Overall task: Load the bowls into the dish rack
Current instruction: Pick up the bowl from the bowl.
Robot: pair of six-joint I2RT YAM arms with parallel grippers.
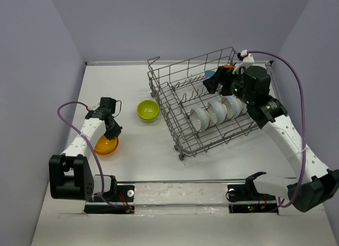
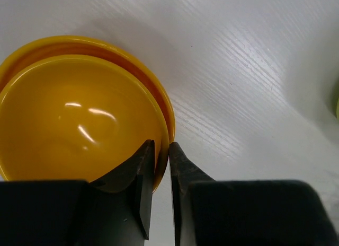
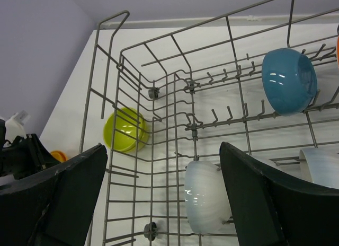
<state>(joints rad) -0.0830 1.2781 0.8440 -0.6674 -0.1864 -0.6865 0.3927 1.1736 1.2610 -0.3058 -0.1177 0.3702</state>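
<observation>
**Left end effector** closed to a narrow slit on the rim of the orange bowl, one finger inside the wall and the other outside. A thin edge gives two narrow fingers a hold that the smooth round body would not. The bowl sits mouth-up on the bench, near the left arm and well apart from the dish rack. A second rim line runs just outside the first. This may be two bowls nested, but the wrist view does not settle it.

**Right end effector** spread wide and holding nothing. It hangs over the far right part of the rack and looks down through the wires.

**Containers.** The rack stands on the right half of the bench, skewed to the bench edge.
- Four white bowls stand on edge in a row between the tines, which hold them upright and apart.
- A blue bowl stands tilted on edge in the far row, propped by short tines.
- A lime green bowl rests mouth-up on the bench just outside the rack's left wall. Its hollow is empty, and so is the orange bowl's.

**Progress (judged).** Most bowls are racked, and the orange and lime green ones are not yet loaded.
</observation>
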